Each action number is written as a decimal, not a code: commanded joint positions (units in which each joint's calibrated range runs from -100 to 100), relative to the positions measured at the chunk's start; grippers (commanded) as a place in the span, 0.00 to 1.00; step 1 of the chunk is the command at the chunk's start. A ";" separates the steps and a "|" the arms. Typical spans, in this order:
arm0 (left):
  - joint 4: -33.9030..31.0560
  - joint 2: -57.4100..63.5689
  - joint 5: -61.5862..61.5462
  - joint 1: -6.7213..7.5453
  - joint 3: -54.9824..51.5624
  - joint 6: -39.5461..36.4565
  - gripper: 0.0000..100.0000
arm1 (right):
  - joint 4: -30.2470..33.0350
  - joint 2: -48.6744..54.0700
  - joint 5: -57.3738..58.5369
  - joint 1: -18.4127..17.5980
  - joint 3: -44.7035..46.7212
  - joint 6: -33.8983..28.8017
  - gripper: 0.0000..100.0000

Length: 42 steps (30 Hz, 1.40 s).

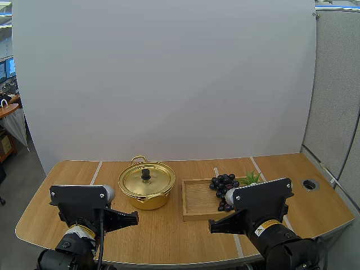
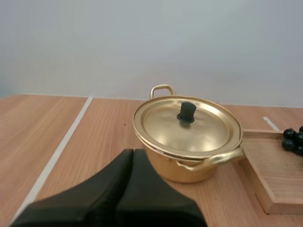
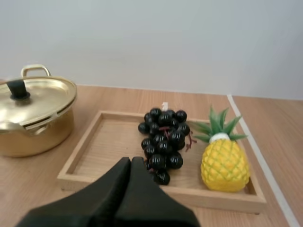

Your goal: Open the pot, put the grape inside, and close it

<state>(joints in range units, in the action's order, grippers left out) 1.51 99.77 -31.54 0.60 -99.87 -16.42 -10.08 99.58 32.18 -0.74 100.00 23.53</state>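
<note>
Left gripper (image 2: 134, 152) and right gripper (image 3: 131, 161) closed, empty. Lid (image 1: 156, 181) seated on pot (image 1: 147, 201), centre frame; opening evidently pending: grasp knob (image 1: 145, 174).

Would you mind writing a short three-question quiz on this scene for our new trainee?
1. True or false: the lid is on the pot.
2. What stands beside the grapes in the tray?
A. a pineapple
B. a pack of wipes
C. a lemon
3. Fill in: the left gripper and right gripper are both ____ (open or shut).

Key: 1 true; 2 A; 3 shut.
</note>
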 commanded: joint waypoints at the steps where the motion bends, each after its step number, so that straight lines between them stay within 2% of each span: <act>1: -0.40 0.23 -1.75 -0.10 9.31 4.26 0.00 | -1.21 0.42 8.33 0.22 -12.86 -0.05 0.00; 3: -0.40 0.23 -3.60 -0.10 13.30 6.65 0.00 | -1.68 0.42 14.80 0.22 -17.90 -0.05 0.00; 6: -0.40 0.23 -11.01 -0.10 19.44 9.98 0.00 | -1.70 0.42 18.33 0.22 -25.03 -0.05 0.00; 10: -0.16 0.23 -21.55 -0.10 28.80 10.18 0.00 | -1.70 0.42 26.12 0.22 -32.76 -0.05 0.00; 21: -0.11 0.23 -39.50 -0.19 52.09 10.18 0.00 | -2.10 0.42 51.19 0.22 -45.29 -0.05 0.00; 24: -0.11 0.23 -43.57 -0.24 54.22 10.18 0.00 | -2.10 0.42 56.46 0.22 -46.71 -0.05 0.00; 29: 1.09 -0.51 -44.55 -0.24 54.43 10.18 0.00 | -1.57 -1.27 58.24 0.22 -47.38 -0.16 0.00; 38: 4.63 -18.43 -44.18 -0.24 54.43 11.62 0.00 | 0.11 -19.56 58.24 0.22 -47.38 -2.44 0.00; 42: 5.35 -25.68 -39.38 -0.24 54.43 11.96 0.00 | 0.53 -27.45 55.03 0.22 -47.38 -2.44 0.16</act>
<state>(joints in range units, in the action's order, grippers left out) 4.93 81.47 -76.09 0.46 -45.60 -4.98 -10.57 80.70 90.87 -0.74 53.02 21.71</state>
